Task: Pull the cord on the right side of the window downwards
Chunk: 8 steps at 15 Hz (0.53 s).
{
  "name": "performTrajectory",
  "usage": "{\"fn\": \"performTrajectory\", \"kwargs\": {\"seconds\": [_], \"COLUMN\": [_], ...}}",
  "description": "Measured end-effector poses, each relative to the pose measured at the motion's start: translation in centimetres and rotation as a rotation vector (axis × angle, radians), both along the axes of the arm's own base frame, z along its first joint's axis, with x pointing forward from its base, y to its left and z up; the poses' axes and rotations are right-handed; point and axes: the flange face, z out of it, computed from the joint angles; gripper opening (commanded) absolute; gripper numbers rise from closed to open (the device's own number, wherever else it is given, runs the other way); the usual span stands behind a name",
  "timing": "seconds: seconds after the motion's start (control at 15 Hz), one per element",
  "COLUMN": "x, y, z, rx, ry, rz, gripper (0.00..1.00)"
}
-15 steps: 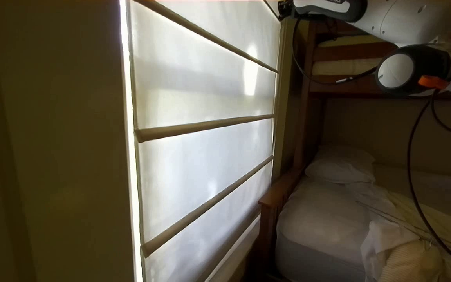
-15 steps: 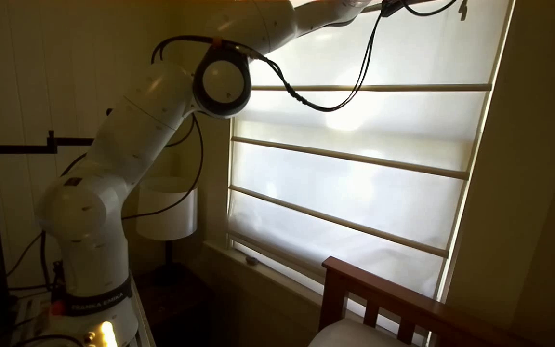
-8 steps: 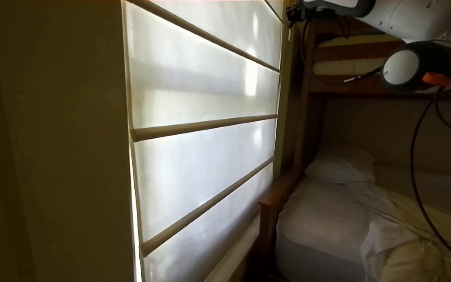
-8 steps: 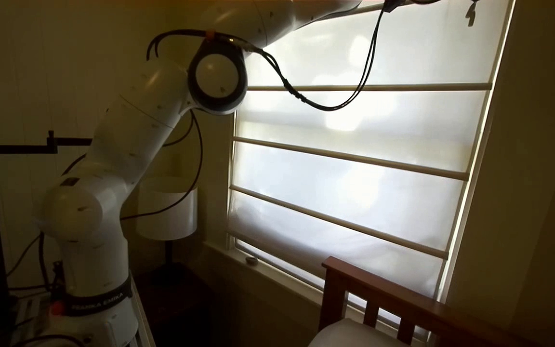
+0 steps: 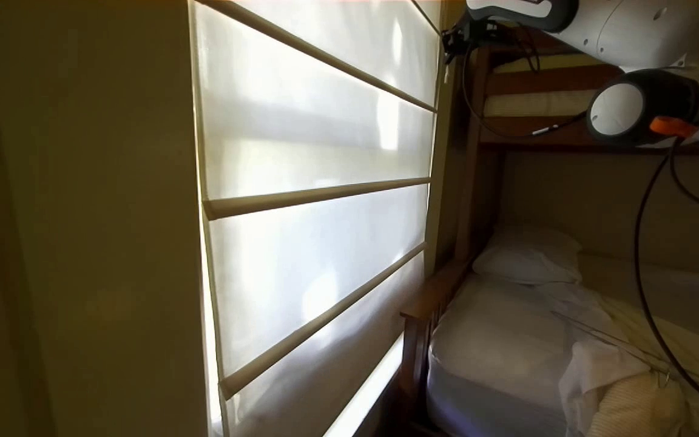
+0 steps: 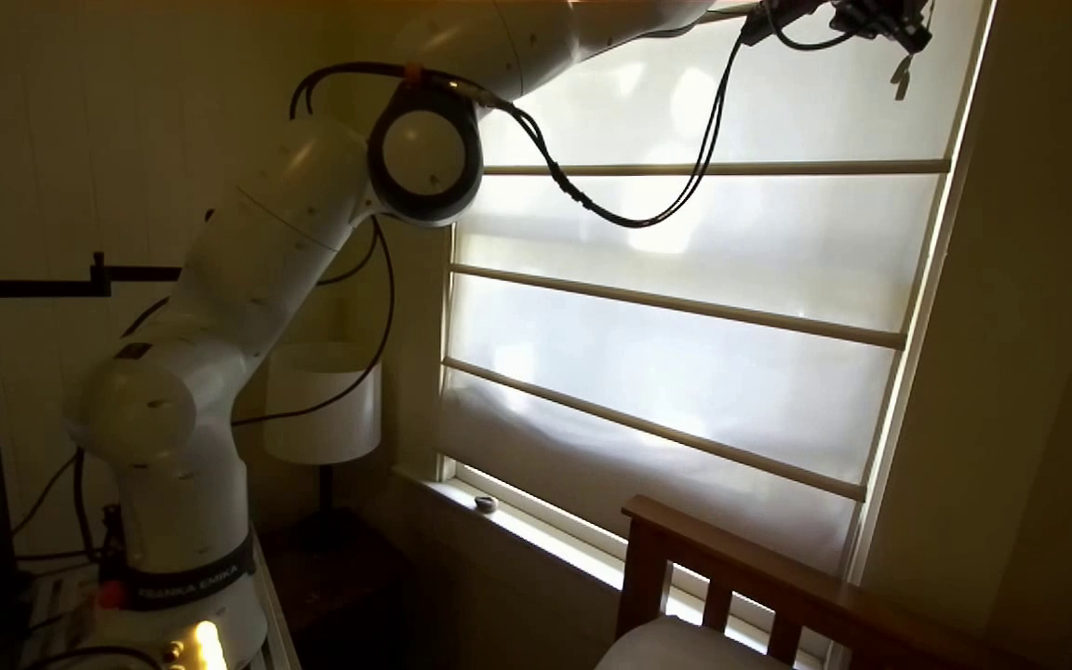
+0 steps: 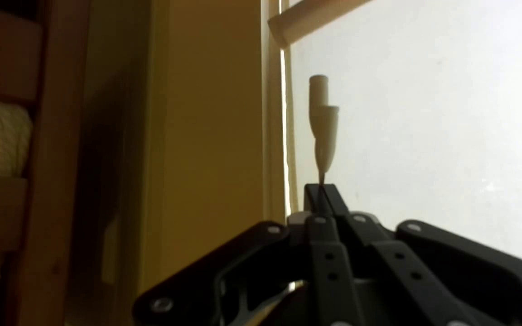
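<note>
The window (image 6: 975,121) is covered by a cream shade (image 6: 685,214) with horizontal folds, seen in both exterior views (image 5: 313,164). My gripper (image 7: 321,186) is shut on the thin cord (image 7: 321,178), near the window's right edge. Two pale cord pulls (image 7: 327,131) hang just beyond the fingertips in the wrist view. In an exterior view the pulls (image 6: 901,79) hang just below the gripper (image 6: 916,39), in front of the upper shade. The gripper also shows near the top of an exterior view (image 5: 448,48), with a pull (image 5: 446,74) below it. The cord between the fingers is hidden.
A wooden bunk bed (image 5: 437,297) with a mattress (image 5: 507,340) stands below and beside the window. A black robot cable (image 6: 629,221) loops in front of the shade. A lamp (image 6: 324,409) stands behind the arm. A small object (image 6: 486,503) lies on the windowsill.
My gripper has moved downward with the cord, coming into view at the top of an exterior view, and the pulls hang lower. More light shows along the sill below the shade.
</note>
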Motion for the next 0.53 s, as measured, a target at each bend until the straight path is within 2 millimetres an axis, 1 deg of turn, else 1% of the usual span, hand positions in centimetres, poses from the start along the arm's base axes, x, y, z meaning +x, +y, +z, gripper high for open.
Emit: {"fn": "performTrajectory", "kwargs": {"seconds": [0.2,0.47,0.53], "x": [-0.15,-0.22,-0.22], "y": [-0.13,-0.31,-0.30], "z": [-0.33,-0.35,-0.35], "rx": [0.054,0.064,0.064], "ry": [0.010,0.006,0.006], "rz": [-0.024,-0.029,-0.029], "gripper": [0.02,0.02,0.00]}}
